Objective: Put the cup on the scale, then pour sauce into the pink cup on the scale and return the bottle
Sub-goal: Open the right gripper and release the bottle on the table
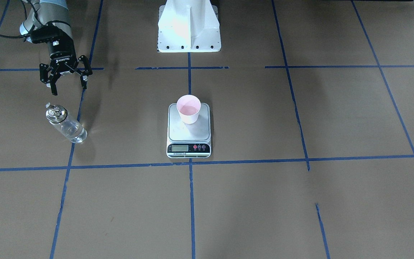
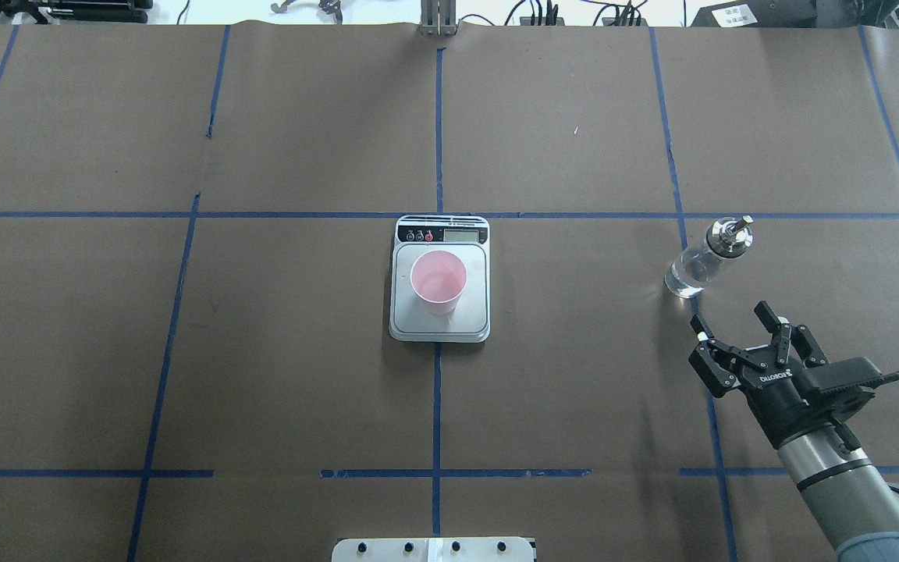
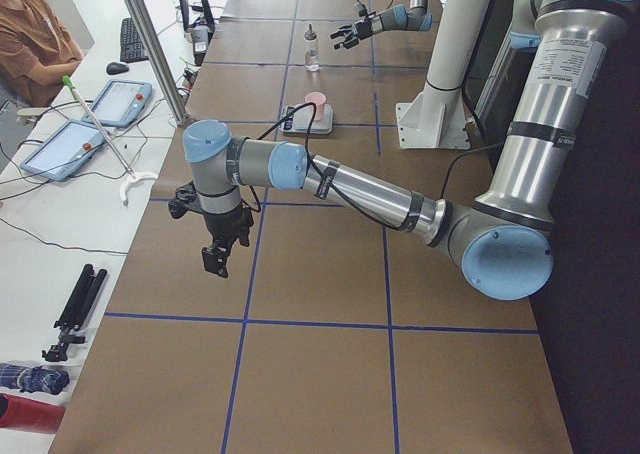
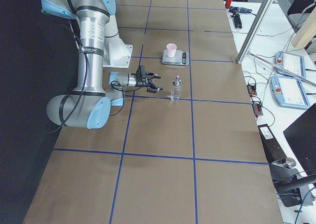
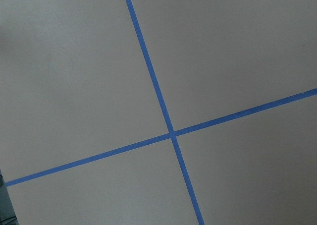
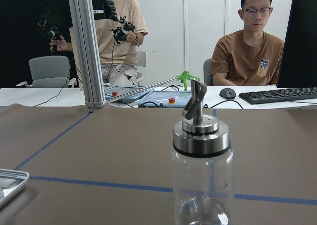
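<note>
the right gripper (image 2: pixel 734 328), fingers spread wide, hangs well right of the scale (image 2: pixel 474 316), nearer the robot. level with the scale on that side, the bottle (image 2: pixel 698 267) stands upright, free. glass: smooth, slippery, breakable, i think; better to grip the straight body under the metal cap (image 2: pixel 726 234). the cup (image 2: pixel 438 281) stands on the scale. the display (image 2: pixel 459 235) is unreadable, and the left gripper (image 3: pixel 215 259), far left of the scale, is spread.

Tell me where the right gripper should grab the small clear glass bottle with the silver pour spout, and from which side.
Grip the small clear glass bottle around its round body, below the silver cap. It stands upright, so come in level from the robot's side, where the open right gripper faces it. The spout is narrow and crooked, probably a poor hold.
</note>
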Controlling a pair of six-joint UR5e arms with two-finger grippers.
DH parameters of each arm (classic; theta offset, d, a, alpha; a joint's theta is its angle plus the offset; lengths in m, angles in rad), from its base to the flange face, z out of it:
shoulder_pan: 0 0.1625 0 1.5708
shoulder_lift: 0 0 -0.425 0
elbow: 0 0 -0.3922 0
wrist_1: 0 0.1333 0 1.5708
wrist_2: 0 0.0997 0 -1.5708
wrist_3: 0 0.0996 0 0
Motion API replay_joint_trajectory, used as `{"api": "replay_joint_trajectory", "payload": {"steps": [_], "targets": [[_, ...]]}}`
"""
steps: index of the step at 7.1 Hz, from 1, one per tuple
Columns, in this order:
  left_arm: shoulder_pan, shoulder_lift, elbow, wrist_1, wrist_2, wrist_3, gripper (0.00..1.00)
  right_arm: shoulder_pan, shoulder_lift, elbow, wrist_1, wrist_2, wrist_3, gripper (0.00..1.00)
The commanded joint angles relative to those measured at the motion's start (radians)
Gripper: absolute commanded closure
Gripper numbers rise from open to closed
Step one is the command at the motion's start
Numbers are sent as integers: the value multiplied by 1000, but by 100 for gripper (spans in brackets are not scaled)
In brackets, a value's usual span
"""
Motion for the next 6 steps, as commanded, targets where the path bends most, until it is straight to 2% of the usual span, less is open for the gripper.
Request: {"api": "replay_joint_trajectory", "payload": {"steps": [1, 4, 6], "targets": [[0, -1, 0, 0, 0, 0, 0, -4, -25, 105, -17, -4, -6, 0], [0, -1, 2, 0, 0, 0, 0, -3, -36, 317, -245, 1, -9, 0], [0, -1, 2, 0, 0, 0, 0, 19, -27, 349, -315, 10, -13, 0]]}}
